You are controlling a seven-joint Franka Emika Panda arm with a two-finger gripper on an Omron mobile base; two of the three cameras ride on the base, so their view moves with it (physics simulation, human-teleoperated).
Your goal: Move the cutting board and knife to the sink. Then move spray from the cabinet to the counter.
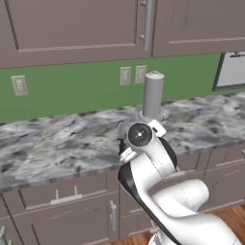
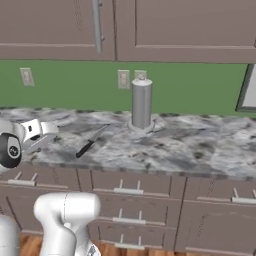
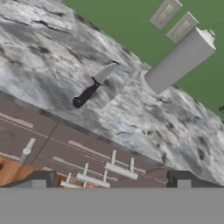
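The knife [image 2: 91, 141] lies flat on the marbled counter [image 2: 190, 145], black handle toward the front edge, grey blade pointing at the back wall. In the hand view the knife [image 3: 93, 85] lies up and left of centre, with my gripper [image 3: 111, 180] open and empty, held out in front of the counter edge over the drawer fronts, well short of the knife. My white hand [image 2: 36, 131] hovers at the counter's front edge, left of the knife. The cutting board, sink and spray are out of view.
A tall grey cylinder [image 2: 141, 102] stands on a round base at the back of the counter, just right of the knife. Wall outlets [image 2: 123, 79] sit on the green wall. Panelled wall cabinets [image 1: 72, 24] hang above; drawers with steel handles [image 2: 127, 191] are below.
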